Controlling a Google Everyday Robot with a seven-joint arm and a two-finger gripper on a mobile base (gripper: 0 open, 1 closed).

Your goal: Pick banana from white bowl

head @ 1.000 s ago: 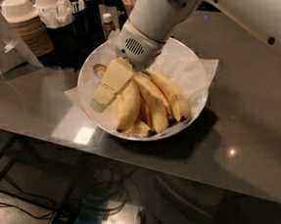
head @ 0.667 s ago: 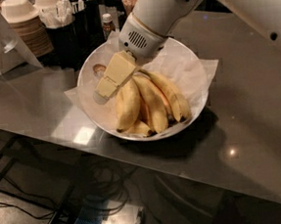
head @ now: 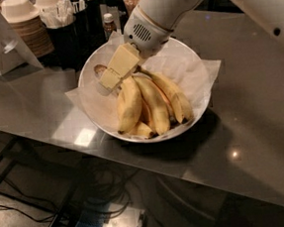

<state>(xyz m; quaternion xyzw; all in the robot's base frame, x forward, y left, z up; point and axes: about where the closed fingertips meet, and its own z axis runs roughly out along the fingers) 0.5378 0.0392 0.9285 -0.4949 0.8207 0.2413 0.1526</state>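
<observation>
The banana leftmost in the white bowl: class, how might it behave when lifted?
The banana looks smooth and plump, so it may slip in a loose grip. It leans on neighbouring bananas, so lifting could shift them. The gripper sits at its upper end, over the white bowl.
</observation>
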